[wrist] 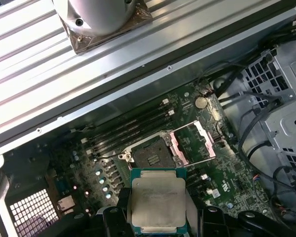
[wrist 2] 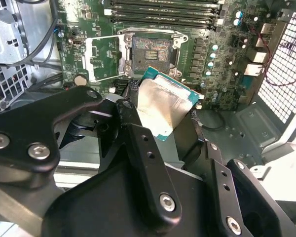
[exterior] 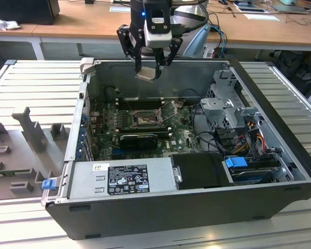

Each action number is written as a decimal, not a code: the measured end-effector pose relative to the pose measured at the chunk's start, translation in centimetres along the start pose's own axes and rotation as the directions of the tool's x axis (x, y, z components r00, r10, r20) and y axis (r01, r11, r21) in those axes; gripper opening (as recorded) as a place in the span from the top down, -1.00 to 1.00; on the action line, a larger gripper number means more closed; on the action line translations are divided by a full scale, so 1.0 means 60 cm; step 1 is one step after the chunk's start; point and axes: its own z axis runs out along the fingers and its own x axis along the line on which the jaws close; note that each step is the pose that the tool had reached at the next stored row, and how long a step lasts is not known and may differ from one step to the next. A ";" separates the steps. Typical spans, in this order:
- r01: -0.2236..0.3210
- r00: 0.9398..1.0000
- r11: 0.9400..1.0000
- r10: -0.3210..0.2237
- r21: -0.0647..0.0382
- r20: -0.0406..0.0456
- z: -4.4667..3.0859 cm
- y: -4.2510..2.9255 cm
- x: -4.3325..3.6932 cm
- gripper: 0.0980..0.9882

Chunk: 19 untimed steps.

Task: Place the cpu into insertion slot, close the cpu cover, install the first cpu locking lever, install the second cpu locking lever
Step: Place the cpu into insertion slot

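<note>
Overhead, the gripper hangs pointing down — clenched on the cpu — well above the uncovered insertion slot.

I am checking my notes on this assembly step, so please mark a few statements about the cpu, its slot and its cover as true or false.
1. The hand holds the cpu. True.
2. The cpu sits in the insertion slot. False: the slot is empty, and the cpu hangs above it in the hand.
3. The cpu cover is closed. False: it is swung open beside the slot.
4. The computer case is open. True.
</note>
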 end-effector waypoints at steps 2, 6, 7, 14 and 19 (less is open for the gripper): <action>-0.006 1.000 1.000 0.006 0.000 0.001 0.001 0.000 0.000 0.03; -0.013 1.000 1.000 0.013 0.000 0.001 0.001 0.000 0.000 0.03; -0.016 1.000 1.000 0.016 0.000 0.001 0.002 0.000 0.000 0.03; -0.029 1.000 1.000 0.029 -0.001 0.003 0.002 0.000 0.000 0.03; -0.053 0.999 0.999 0.053 -0.001 0.005 0.003 0.000 0.000 0.03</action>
